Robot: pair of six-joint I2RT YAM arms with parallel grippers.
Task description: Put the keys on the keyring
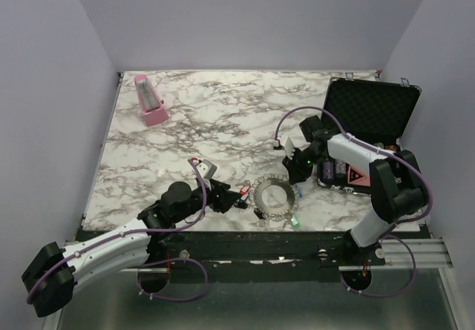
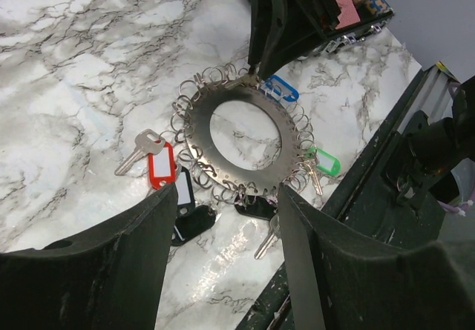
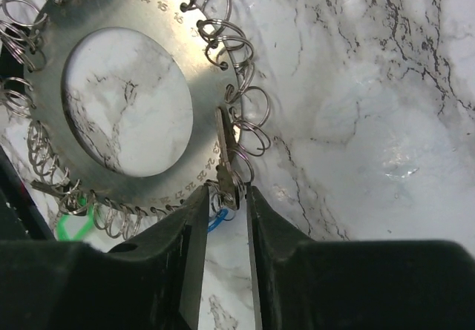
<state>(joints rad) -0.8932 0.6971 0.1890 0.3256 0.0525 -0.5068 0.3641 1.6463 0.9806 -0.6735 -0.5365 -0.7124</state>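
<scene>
Top view: found keyring flat at lower centre of worktop, left tool low at its left, right tool at its upper right. Left wrist: saw left tool spread, empty; judged red key unhooked, work unfinished. Right wrist: saw jaws narrow around blue key at the rim; couldn't tell whether clamped.

An open black case, its foam-lined lid propped up, rests on a white marble-patterned table. Inside the case's lower half lie dark rounded items and, just right of them, a red-pink card. Well to the left of the case, about level with its lid, stands a pink wedge-shaped object.
</scene>
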